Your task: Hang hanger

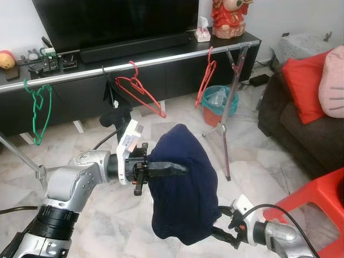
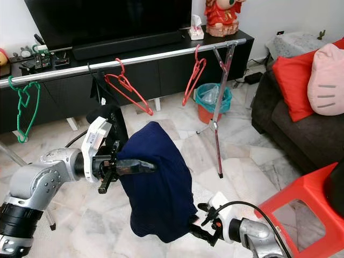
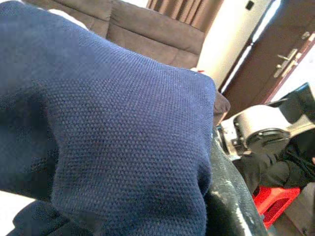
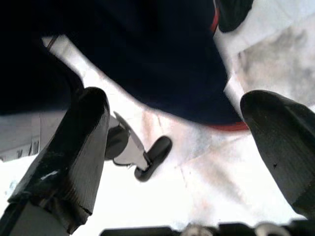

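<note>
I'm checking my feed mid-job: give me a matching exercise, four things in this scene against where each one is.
Things:
1. dark navy knitted garment
2. green plastic hanger
3. teal plastic bin
4. red plastic stool

Places:
A. on the floor beside the rack's slanted leg
B. hooked near the left end of the silver metal rail
C. draped over the left gripper, with the open right gripper at its lower edge
D. at the robot's right, in front of the brown sofa

Pairs: 1-C, 2-B, 3-A, 4-D
</note>
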Controlling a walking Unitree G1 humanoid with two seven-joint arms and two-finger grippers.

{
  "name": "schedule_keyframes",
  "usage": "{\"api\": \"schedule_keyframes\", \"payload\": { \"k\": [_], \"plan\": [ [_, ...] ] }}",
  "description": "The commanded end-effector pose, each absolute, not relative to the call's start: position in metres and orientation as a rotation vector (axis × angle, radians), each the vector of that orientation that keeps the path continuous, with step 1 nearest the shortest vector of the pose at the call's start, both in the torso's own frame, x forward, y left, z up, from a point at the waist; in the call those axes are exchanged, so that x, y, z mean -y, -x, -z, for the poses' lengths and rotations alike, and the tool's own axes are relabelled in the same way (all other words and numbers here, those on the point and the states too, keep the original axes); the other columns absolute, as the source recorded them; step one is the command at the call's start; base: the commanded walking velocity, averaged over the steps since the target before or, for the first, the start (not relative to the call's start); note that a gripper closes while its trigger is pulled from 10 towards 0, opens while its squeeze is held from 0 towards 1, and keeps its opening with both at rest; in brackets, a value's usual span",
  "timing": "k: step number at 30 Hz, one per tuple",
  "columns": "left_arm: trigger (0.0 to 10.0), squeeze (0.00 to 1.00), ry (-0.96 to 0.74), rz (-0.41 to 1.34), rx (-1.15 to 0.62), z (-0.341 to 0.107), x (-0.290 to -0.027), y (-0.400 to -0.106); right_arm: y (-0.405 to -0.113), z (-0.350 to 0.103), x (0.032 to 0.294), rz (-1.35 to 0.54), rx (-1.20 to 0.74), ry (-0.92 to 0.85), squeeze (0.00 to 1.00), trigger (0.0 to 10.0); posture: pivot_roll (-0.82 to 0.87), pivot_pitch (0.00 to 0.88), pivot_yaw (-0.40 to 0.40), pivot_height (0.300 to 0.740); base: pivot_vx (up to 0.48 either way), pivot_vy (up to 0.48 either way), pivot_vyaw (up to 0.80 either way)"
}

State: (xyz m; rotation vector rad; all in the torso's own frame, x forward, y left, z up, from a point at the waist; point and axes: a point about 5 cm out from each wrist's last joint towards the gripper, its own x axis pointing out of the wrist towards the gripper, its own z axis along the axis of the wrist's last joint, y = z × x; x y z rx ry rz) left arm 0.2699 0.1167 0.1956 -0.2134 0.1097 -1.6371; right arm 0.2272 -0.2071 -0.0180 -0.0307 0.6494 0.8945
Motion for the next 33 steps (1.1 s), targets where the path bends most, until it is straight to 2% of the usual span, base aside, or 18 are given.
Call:
{"api": "schedule_keyframes", "payload": {
  "k": [1,9,10,11,12,13,20,33],
  "plan": [
    [10.0,0.0,0.198,1.678,-0.069,-0.207,-0.117,-0.266,-0.224,0.02,0.208,-0.894,-0.663,0.04,0.0,10.0,0.01,0.031,0.052,0.74,0.0,0.0,0.0],
    [10.0,0.0,0.193,1.709,-0.055,-0.213,-0.117,-0.261,-0.23,0.017,0.207,-0.848,-0.623,0.011,0.0,10.0,0.02,0.03,0.055,0.74,0.0,0.0,0.0],
    [10.0,0.0,0.194,1.715,-0.055,-0.214,-0.116,-0.26,-0.231,0.017,0.208,-0.837,-0.619,0.009,0.0,4.0,0.02,0.029,0.054,0.74,0.0,0.0,0.0],
    [10.0,0.0,0.195,1.722,-0.056,-0.215,-0.116,-0.258,-0.232,0.017,0.209,-0.825,-0.617,0.01,0.0,2.1,0.02,0.03,0.054,0.74,0.0,0.0,0.0],
    [10.0,0.0,0.195,1.724,-0.057,-0.215,-0.116,-0.258,-0.233,0.017,0.209,-0.821,-0.616,0.013,0.0,1.7,0.02,0.03,0.054,0.74,0.0,0.0,0.0],
    [10.0,0.0,0.196,1.725,-0.058,-0.215,-0.116,-0.257,-0.233,0.017,0.211,-0.809,-0.618,0.029,0.0,10.0,0.02,0.03,0.053,0.74,0.0,0.0,0.0],
    [10.0,0.0,0.199,1.736,-0.058,-0.216,-0.115,-0.255,-0.234,0.017,0.212,-0.796,-0.622,-0.001,0.0,10.0,0.02,0.027,0.053,0.74,0.0,0.0,0.0],
    [10.0,0.0,0.207,1.754,-0.059,-0.217,-0.113,-0.251,-0.227,0.014,0.2,-0.997,-0.645,-0.112,0.0,10.0,0.02,0.018,0.053,0.74,0.0,0.0,0.0]
  ]
}}
